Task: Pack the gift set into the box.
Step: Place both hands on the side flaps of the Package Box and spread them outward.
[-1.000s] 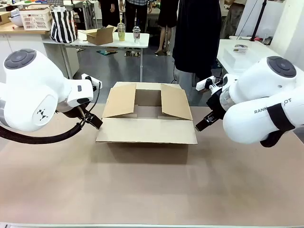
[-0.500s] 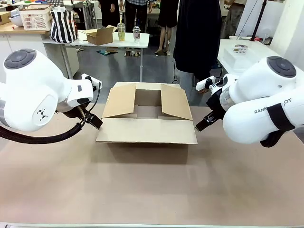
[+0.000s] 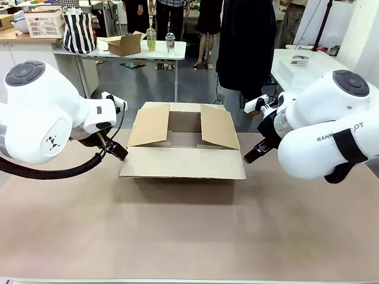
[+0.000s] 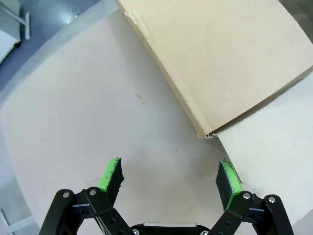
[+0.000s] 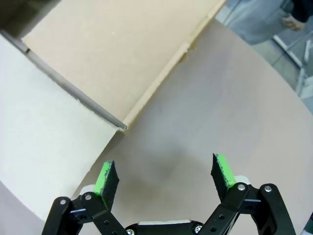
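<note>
**Flanking the open box, both pincers spread**

Standing here, I see the large brown box (image 3: pixel 183 148) in the middle of the bench (image 3: pixel 189 236), a little toward the far side. All four top flaps are open. The near flap lies folded out flat toward the robot, and the two side flaps stand up, tilted. A person (image 3: pixel 246 47) in dark clothes stands at the far edge of the bench, just behind the box.

The left pincer (image 3: pixel 118 152) hangs low beside the box's left side, close to the corner of the near flap but not touching it. From its own wrist camera, the left pincer (image 4: pixel 168 176) has its jaws wide apart with nothing between the green pads (image 4: pixel 111 174). Bare bench lies beneath it, and the box's corner is just ahead.

The right pincer (image 3: pixel 250 157) sits by the box's right side, level with the other corner of the near flap. Its wrist camera shows the right pincer (image 5: pixel 164 176) spread wide as well, gripping nothing. It is over bare bench, and the edge of the cardboard runs just beyond its fingertips.
</note>
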Available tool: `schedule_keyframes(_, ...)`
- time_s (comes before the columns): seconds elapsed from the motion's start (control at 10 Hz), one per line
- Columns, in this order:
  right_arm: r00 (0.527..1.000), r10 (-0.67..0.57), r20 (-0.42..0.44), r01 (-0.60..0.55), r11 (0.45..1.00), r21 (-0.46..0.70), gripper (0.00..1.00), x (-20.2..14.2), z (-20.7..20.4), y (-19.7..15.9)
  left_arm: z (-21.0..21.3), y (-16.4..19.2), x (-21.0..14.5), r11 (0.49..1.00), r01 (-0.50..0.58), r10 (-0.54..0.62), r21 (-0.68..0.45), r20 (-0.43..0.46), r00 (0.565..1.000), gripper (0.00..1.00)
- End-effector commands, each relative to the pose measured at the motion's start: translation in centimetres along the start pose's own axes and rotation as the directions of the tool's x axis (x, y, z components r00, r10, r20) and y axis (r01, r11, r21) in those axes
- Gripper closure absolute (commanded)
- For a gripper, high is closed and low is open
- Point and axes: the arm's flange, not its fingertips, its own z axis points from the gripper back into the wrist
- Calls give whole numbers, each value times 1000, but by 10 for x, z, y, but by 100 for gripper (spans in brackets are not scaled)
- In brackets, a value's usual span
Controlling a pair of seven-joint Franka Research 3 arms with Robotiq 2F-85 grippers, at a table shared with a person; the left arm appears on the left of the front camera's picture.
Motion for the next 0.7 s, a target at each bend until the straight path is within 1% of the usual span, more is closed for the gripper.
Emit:
schedule_keyframes(0.0,1000,0,0,0,1000,0,0,0,0,0,0,0,0,1000,0,0,0,0,1000,0)
schedule_keyframes(0.2,1000,0,0,0,1000,0,0,0,0,0,0,0,0,1000,0,0,0,0,1000,0)
schedule_keyframes(0.3,979,-79,-186,77,997,-14,0,-2,-2,-3,0,0,0,1000,0,0,0,0,1000,0)
schedule_keyframes(0.4,894,-95,-437,89,995,-34,0,-9,2,-2,6,-5,-10,995,77,-91,-64,-250,964,0)
schedule_keyframes(0.5,796,-13,-605,18,1000,1,0,-19,20,3,22,-15,-23,974,183,-221,-132,-387,895,0)
schedule_keyframes(0.6,793,31,-608,-36,999,5,0,-24,40,7,35,-24,-42,924,362,-375,-122,-469,800,0)
